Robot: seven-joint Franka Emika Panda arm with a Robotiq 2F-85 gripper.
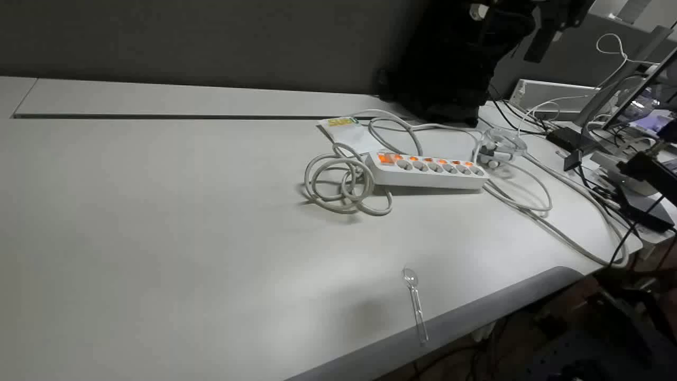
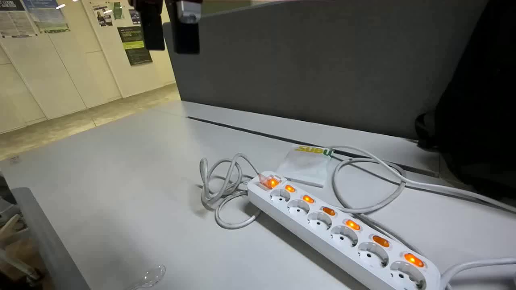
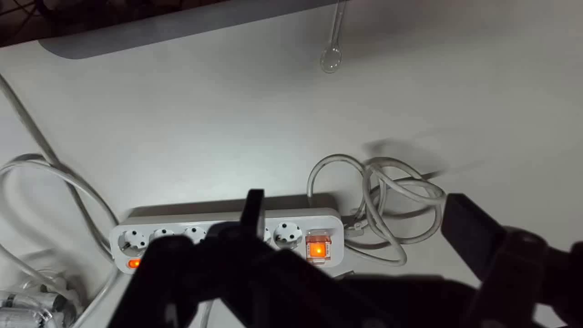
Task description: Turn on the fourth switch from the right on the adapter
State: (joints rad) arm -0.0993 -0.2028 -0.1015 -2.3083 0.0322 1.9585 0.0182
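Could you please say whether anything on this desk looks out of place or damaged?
The clear spoon looks stray: its handle reaches onto the desk's grey edge, where it might get knocked off. The cable bunched in loops beside one end of the power strip also looks untidy. I see no spill or damage.

1. Desk: flat pale grey-white desktop point(image 1: 158, 211), rounded dark-grey edge strip point(image 1: 502, 302) along one side.
2. Flat dark-grey partition panel point(image 2: 322, 68) upright behind the desk in both exterior views.
3. Thin dark straight gap point(image 1: 158, 116) near desktop's back, narrow pale ledge point(image 1: 174, 99) between gap and panel.
4. Past the panel's end: cream panelled wall point(image 2: 68, 68) with seams, paper posters point(image 2: 48, 16), including a dark-green rectangular poster point(image 2: 135, 45) with a yellow-green band.
5. Mottled tan floor point(image 2: 60, 128) along the wall's foot.
6. Light: wall warm and yellowish, desk cooler, dimmer. Soft white glare point(image 1: 291, 317) on desktop in an exterior view and wrist view.
7. Under-desk area point(image 1: 523, 338) dark, details hard to read.
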